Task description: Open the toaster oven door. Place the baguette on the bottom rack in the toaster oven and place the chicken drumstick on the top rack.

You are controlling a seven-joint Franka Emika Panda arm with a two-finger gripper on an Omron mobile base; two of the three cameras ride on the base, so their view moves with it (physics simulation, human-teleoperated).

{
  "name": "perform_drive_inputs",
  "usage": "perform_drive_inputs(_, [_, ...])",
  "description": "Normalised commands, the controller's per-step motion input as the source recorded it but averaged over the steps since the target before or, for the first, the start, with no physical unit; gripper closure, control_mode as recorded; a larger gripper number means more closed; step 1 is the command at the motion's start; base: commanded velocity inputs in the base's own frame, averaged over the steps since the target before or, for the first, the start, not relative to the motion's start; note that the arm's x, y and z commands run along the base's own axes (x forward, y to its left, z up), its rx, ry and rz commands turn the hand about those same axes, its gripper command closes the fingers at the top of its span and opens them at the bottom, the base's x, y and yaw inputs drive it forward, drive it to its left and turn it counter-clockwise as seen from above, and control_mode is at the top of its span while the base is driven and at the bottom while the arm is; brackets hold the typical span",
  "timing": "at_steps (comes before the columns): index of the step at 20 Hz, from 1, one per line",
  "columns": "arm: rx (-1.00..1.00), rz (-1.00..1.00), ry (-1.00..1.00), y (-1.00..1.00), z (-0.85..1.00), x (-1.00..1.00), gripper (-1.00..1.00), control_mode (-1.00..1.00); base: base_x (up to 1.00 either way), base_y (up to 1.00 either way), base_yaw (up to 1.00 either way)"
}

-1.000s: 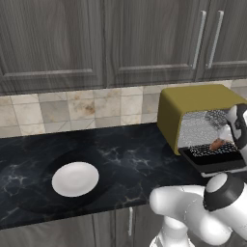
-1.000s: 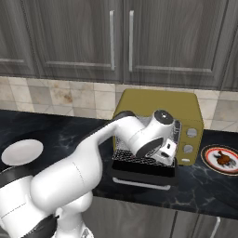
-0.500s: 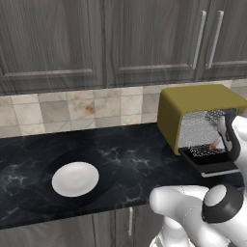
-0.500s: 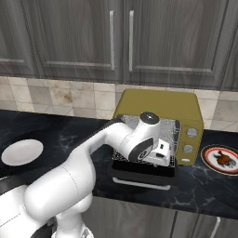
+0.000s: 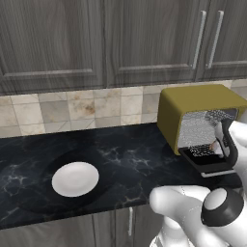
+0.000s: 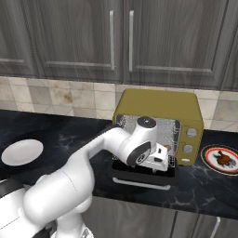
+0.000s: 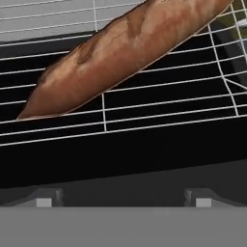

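Now the baguette (image 7: 125, 53) lies free on the bottom rack (image 7: 159, 108) of the toaster oven (image 6: 160, 109), and the gripper (image 6: 160, 155), jaws spread wide and empty, has pulled back a little from the mouth. So the bread step looks done; the chicken drumstick (image 6: 224, 160) waits on its plate right of the oven. The lowered toaster oven door (image 6: 142, 173) reaches toward the counter edge, and the arm should rise over it when swinging right.
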Motion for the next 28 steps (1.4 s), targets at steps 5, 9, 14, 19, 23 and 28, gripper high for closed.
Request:
perform_drive_inputs(5, [-0.01,0.0,0.0,0.0,-0.15,0.01,-1.0,-1.0,0.0,0.0,0.0])
perform_drive_inputs(9, [0.0,0.0,0.0,0.0,-0.11,0.12,-1.0,-1.0,0.0,0.0,0.0])
perform_drive_inputs(14, [0.0,0.0,0.0,0.0,-0.1,0.1,-1.0,-1.0,0.0,0.0,0.0])
perform_drive_inputs(19, [0.0,0.0,-0.01,0.0,-0.03,0.12,-1.0,-1.0,0.0,0.0,0.0])
perform_drive_inputs(23, [0.0,0.0,-0.04,0.0,0.0,0.14,-1.0,-1.0,0.0,0.0,0.0])
perform_drive_inputs(28, [0.0,-0.01,-0.04,0.0,0.0,0.12,-1.0,-1.0,0.0,0.0,0.0])
